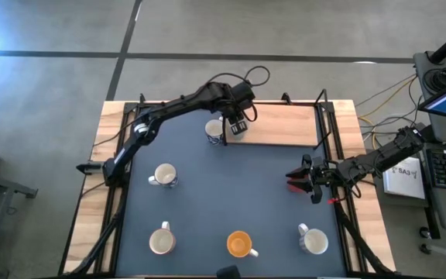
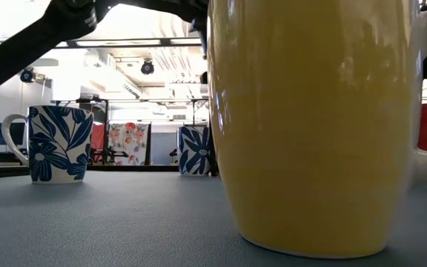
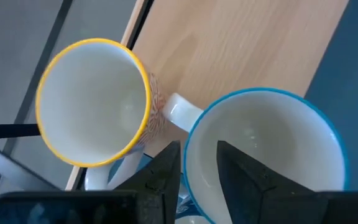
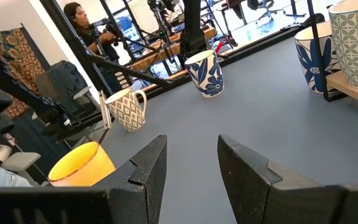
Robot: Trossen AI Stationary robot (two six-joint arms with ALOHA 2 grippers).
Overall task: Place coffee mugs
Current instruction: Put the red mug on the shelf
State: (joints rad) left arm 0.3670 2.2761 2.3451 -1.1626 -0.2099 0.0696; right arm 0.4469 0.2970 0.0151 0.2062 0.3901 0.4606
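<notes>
Left wrist view — left gripper [image 3: 197, 165] straddles upright blue-rimmed mug [image 3: 266, 155] rim, mouth up; right gripper [image 4: 191, 165] open, empty.

Grey floor [image 1: 53, 31] with dark seams; a colourful hanging [image 2: 127, 142], perhaps fabric.

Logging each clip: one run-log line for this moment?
left end effector: at blue-rimmed mug, wall between fingers | right end effector: open, idle | orange mug: on mat

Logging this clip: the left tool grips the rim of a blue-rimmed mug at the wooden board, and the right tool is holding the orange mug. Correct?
Not quite. The high view shows the right tool empty and open, far from the orange round ceramic mug. The left tool does straddle the blue-rimmed white mug's rim.
</notes>
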